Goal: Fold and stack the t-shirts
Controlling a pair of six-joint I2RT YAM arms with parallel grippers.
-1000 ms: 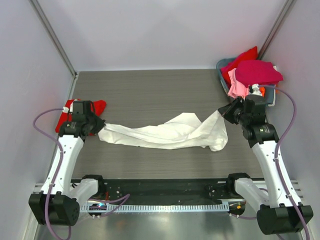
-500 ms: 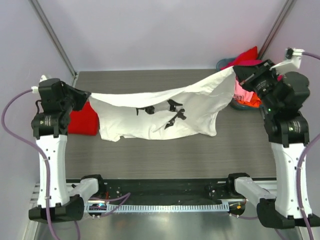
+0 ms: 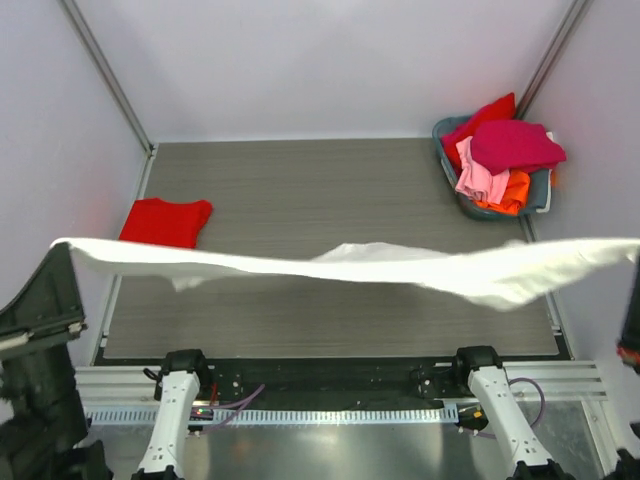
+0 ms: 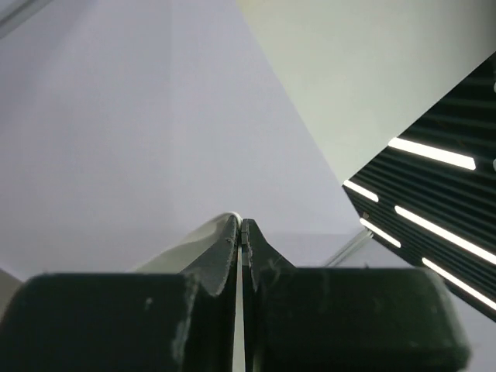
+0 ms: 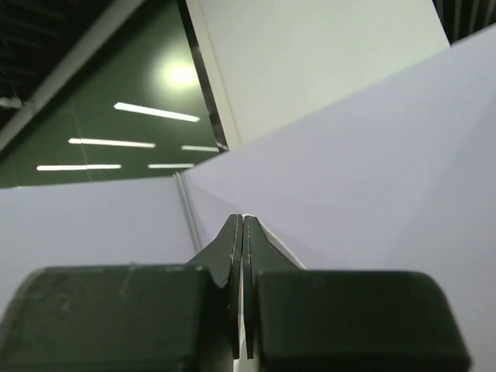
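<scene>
The large white t-shirt is stretched taut in the air, edge-on, across the whole width of the top view. My left gripper is shut on its left end; a white cloth edge shows beside the fingers. My right gripper is shut on its right end, with white cloth past the tips. Both wrist views point up at the walls and ceiling. A folded red t-shirt lies at the table's left. Magenta, pink, orange and red shirts sit in the basket.
The grey-blue basket stands at the table's back right corner. The left arm's dark body is raised close to the camera at lower left. Pale walls enclose the table on three sides.
Both arms have lifted high and spread wide, pulling the white t-shirt from a hanging sheet with its black marks showing into a taut, nearly flat band close to the camera.
</scene>
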